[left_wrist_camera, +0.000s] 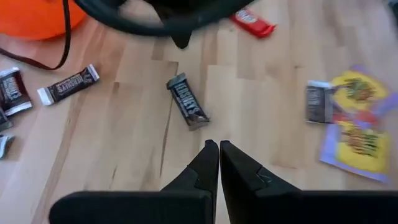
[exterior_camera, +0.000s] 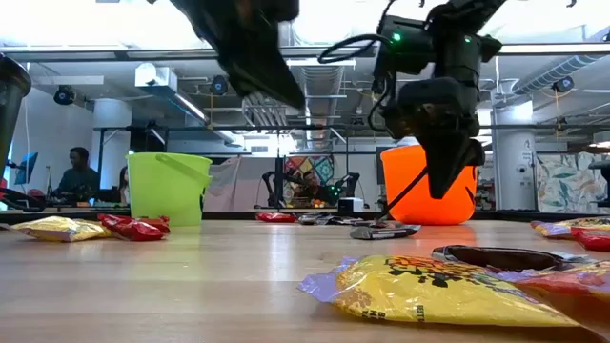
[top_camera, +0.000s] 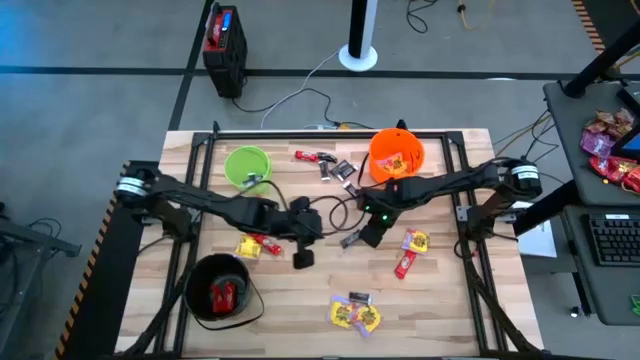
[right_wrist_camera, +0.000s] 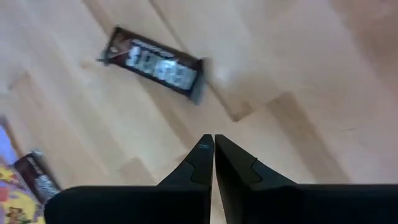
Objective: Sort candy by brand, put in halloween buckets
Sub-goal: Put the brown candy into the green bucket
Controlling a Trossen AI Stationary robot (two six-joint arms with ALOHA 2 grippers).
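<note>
Both grippers were pinched fully closed with nothing in them, moving over the middle of the wooden counter [top_camera: 300, 310]. The left gripper [top_camera: 303, 258] hung near a dark chocolate bar [left_wrist_camera: 187, 101] lying flat on the wood; the right gripper [top_camera: 364, 236] was just above that same bar. Buckets: lime green bucket [top_camera: 248, 166] and orange pumpkin bucket [top_camera: 397, 153] at the back, black bucket [top_camera: 219, 288] up front with red candy in it. Loose candy was everywhere, like yellow packs [top_camera: 356, 314] and a red bar [top_camera: 404, 264].

black bucket [exterior_camera: 10, 105] cut off by the low view's left edge.
</note>
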